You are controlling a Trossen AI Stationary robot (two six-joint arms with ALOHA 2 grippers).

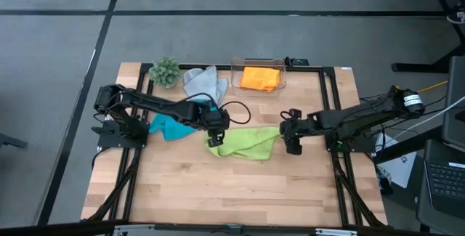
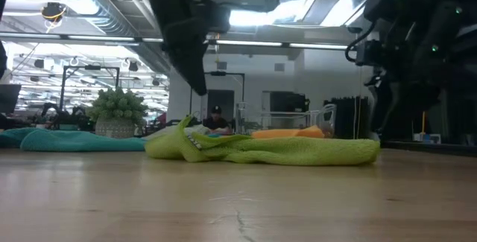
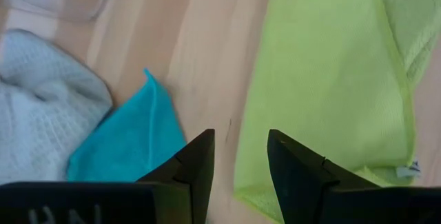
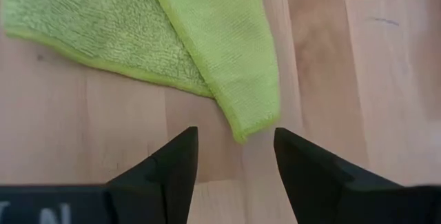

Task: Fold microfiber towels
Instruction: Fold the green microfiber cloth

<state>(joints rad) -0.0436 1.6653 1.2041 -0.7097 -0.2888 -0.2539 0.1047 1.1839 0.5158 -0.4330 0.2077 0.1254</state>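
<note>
A lime green towel lies rumpled at the table's middle, partly doubled over itself. My left gripper hangs open just above its left end, pointing steeply down; the towel's edge shows beside one finger. My right gripper is open over the right end, with the towel's corner just beyond its fingertips. Neither gripper touches the cloth. A turquoise towel lies left of the green one, and a light grey towel lies behind it. An orange towel lies in a clear box.
The clear box stands at the far edge, with a small green plant to its left. Bare wood stretches from the green towel to the near edge. In the low view, a room with a person shows beyond the table.
</note>
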